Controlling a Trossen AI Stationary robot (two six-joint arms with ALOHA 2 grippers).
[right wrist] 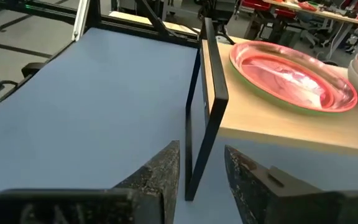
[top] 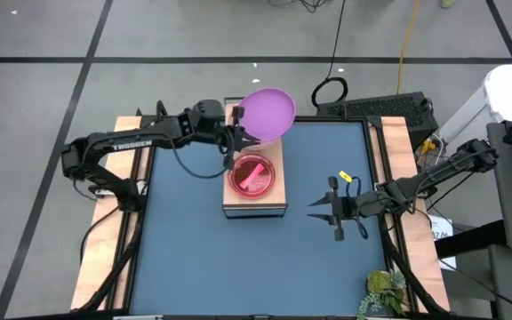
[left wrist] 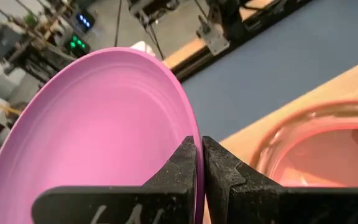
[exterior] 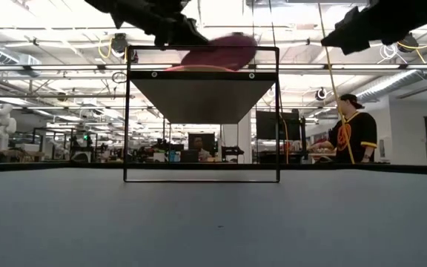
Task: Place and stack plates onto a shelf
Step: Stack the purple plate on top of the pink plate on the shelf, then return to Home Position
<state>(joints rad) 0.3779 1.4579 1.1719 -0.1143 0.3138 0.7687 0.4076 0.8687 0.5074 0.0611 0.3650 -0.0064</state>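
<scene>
Purple plate [top: 268, 113] is hanging tilted over the shelf's [top: 270, 201] far end, its rim clamped in the left end effector [left wrist: 197, 163] — ready to set down beside the small stacked plates [top: 252, 175]. Right end effector [top: 338, 213] is waiting over the tabletop [top: 185, 249], fingers apart.

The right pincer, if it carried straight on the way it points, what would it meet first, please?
Probably the dark edge of the shelf, dead ahead of the right pincer; depth is hard to judge.
</scene>
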